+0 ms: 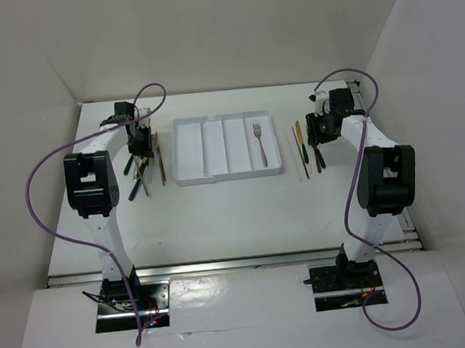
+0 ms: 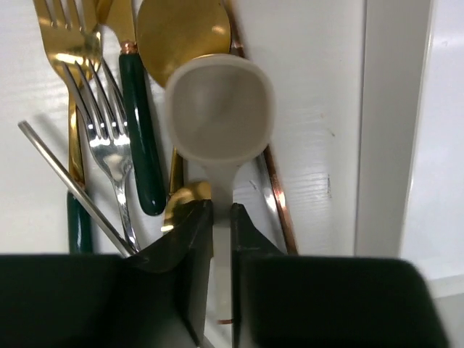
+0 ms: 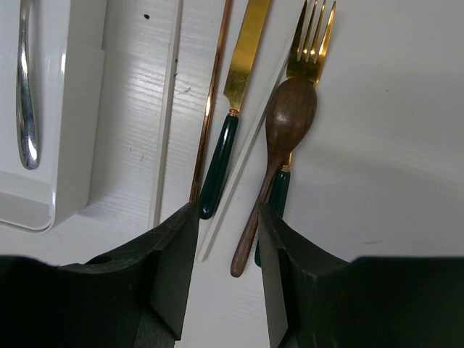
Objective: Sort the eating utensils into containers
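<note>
The white four-compartment tray (image 1: 214, 147) lies mid-table, with a silver fork (image 1: 257, 144) in its rightmost compartment. My left gripper (image 1: 140, 142) is over the left pile. In the left wrist view it (image 2: 221, 221) is shut on the handle of a white soup spoon (image 2: 217, 109). Under that spoon lie a gold spoon (image 2: 181, 29), a gold fork (image 2: 61, 40), a silver fork (image 2: 101, 138), a teal-handled knife (image 2: 141, 145) and a copper chopstick (image 2: 279, 196). My right gripper (image 3: 226, 232) is open above a wooden spoon (image 3: 286, 138), a gold knife (image 3: 235, 94) and a gold fork (image 3: 312, 43).
The tray's left wall (image 2: 391, 123) runs just right of the left pile. Its right wall (image 3: 72, 109) is left of the right pile, with white chopsticks (image 3: 167, 123) and a copper chopstick (image 3: 210, 109) between. White enclosure walls stand at the back and sides.
</note>
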You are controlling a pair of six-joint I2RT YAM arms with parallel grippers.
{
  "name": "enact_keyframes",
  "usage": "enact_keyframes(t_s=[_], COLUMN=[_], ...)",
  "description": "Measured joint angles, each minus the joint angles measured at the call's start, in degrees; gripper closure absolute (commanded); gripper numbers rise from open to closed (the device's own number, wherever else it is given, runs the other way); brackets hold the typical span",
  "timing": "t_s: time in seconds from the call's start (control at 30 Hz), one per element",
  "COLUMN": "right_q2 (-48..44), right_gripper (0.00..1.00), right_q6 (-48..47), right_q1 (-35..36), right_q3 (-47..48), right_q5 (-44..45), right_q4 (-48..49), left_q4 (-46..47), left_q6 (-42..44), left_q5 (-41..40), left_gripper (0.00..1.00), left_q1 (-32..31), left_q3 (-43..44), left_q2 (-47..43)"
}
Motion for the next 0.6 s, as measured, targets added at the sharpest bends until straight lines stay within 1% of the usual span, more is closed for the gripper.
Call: enact_keyframes(t_s=[0.03,0.07,0.37,0.47,0.6], right_q2=[0.04,0.11,1.86,1.88,1.88], right_gripper=[0.54,0.54,0.54,0.55,0.57], right_q6=[0.0,0.0,0.0,0.0,0.11], right_q1=[0.0,0.0,-0.02,-0.02,-0.02], right_q3=[0.0,0.02,0.9,0.96,1.03], right_q5=[-0.02,-0.02,0.02,0.0,-0.02], right_q4=[-0.02,0.0,-0.09,-0.09,-0.07], left_q4=[0.02,0.13,0.26,-0.2,-1.9], left_q6=[-0.02,-0.28,0.26,0.15,-2.86], left_q5=[-0.24,-0.28,0.09,1.4,4.79], left_gripper=[0.97,1.0,1.0,1.0,1.0], left_q1=[0.0,0.0,0.0,0.0,0.02], left_q3=[0.28,0.5,1.36,1.36,1.31], left_q2=[0.37,0.63,1.07,0.66,-3.65])
